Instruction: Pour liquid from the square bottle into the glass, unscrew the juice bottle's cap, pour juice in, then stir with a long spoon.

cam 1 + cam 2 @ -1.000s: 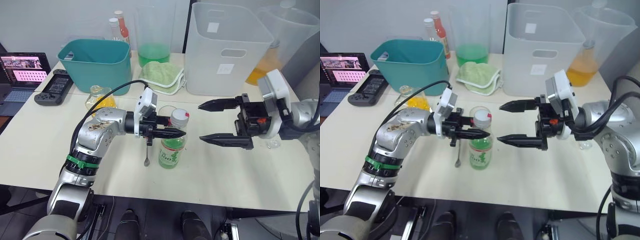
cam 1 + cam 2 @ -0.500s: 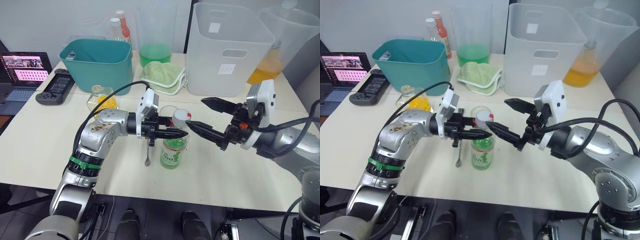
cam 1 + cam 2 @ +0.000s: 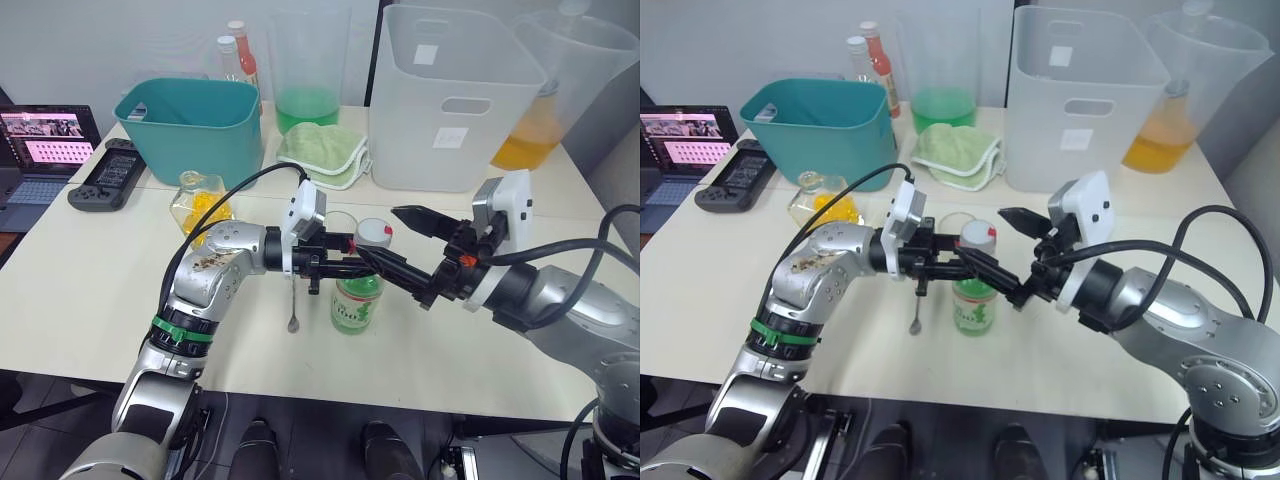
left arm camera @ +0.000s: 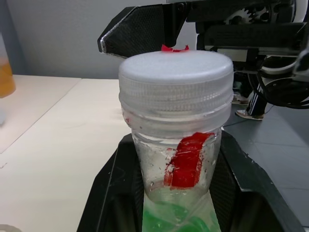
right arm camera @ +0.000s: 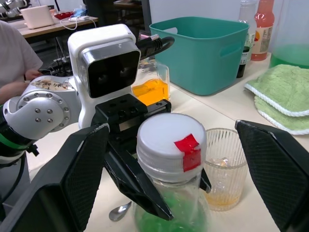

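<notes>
Left eye view has my left fingers [image 3: 352,268] clamped on the neck of the juice bottle [image 3: 358,300], which stands upright on the table [image 3: 80,270]. My right fingers [image 3: 400,250] are spread wide, one either side of its white cap [image 3: 374,232], not yet touching. Just behind sits the glass [image 5: 223,166], holding a little orange liquid. A long spoon [image 3: 294,300] lies beside the bottle.
</notes>
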{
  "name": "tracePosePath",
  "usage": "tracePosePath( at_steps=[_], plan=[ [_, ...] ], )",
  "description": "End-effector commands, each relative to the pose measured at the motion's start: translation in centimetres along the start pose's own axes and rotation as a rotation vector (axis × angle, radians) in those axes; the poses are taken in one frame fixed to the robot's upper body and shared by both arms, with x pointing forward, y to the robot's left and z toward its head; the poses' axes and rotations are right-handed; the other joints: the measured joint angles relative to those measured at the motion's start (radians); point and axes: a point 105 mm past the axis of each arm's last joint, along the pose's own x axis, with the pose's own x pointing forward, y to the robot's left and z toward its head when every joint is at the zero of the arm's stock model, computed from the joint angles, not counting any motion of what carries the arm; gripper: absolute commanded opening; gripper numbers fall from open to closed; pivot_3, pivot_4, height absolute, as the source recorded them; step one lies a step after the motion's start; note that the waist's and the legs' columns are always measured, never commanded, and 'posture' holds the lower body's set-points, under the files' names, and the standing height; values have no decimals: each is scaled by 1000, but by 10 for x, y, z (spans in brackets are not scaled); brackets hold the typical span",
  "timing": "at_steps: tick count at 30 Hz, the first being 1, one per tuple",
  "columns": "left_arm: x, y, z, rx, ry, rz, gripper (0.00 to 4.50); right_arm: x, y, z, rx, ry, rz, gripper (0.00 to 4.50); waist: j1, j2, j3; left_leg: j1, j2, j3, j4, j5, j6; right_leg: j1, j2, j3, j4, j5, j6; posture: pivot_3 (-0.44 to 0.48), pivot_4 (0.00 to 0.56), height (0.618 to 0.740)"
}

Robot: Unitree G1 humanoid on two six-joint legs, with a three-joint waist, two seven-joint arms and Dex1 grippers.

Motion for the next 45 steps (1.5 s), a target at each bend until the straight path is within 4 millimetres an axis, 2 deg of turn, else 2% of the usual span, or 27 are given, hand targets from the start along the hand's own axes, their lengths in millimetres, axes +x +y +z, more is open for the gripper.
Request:
tracePosePath(
  at_steps=[1,5,12,13,14,19,25,30,34,35,37,40,43,45],
  plan=[
    [4,-6,10,62,-22,-17,1346,1,4,4,1,-6,6,4435,0,0,0,0,0,0,0,0,0,0,0,0,0,0,0,0,150,734],
    [4,-6,9,65,-15,-14,1346,2,1,-1,6,17,-20,4435,0,0,0,0,0,0,0,0,0,0,0,0,0,0,0,0,150,734],
    [4,-5,10,71,-6,-16,1346,6,4,-4,7,25,4,2324,0,0,0,0,0,0,0,0,0,0,0,0,0,0,0,0,150,734],
    [4,-5,9,72,-4,-15,1346,6,7,-3,-3,32,39,1920,0,0,0,0,0,0,0,0,0,0,0,0,0,0,0,0,150,734],
    [4,-6,9,74,-1,-14,1346,5,10,-3,-18,44,74,1708,0,0,0,0,0,0,0,0,0,0,0,0,0,0,0,0,150,734],
    [4,-7,10,79,6,-16,1346,4,14,-4,-90,100,229,1701,0,0,0,0,0,0,0,0,0,0,0,0,-1,0,0,0,150,734],
    [-2,-10,10,90,17,-10,1346,12,-1,-4,-141,170,603,1701,-7,0,0,0,0,0,0,0,0,0,0,0,-1,0,0,0,150,734],
    [-6,-12,10,89,34,0,1346,18,-14,0,-202,184,795,1701,-6,1,0,0,0,0,0,0,0,0,0,0,-1,0,0,0,150,734],
    [-6,-12,11,88,37,6,1346,22,-25,6,-241,188,859,1701,-5,1,1,0,0,0,-1,0,0,0,0,0,-1,0,0,0,150,734],
    [-6,-13,11,88,37,8,1346,20,-27,6,-242,211,872,2723,-5,1,1,0,0,0,0,0,0,-1,0,0,-1,0,1,0,150,734],
    [-6,-13,11,86,37,9,1346,15,-28,5,-258,253,893,3395,0,1,1,-1,0,0,0,0,0,0,0,-1,-1,0,1,0,150,734],
    [-6,-14,10,78,37,9,1346,13,-25,20,-291,221,870,4383,0,1,1,-1,0,0,0,0,0,0,0,-2,-1,0,1,0,150,734],
    [-5,-15,10,71,34,8,1346,11,-26,27,-327,189,812,4449,0,1,1,-1,0,0,0,0,0,0,0,-2,0,0,1,0,150,734],
    [-4,-15,9,67,29,8,1346,4,-29,32,-377,144,677,4449,4,1,1,-1,0,0,-1,0,0,0,0,-2,-1,0,1,0,150,734]
  ],
)
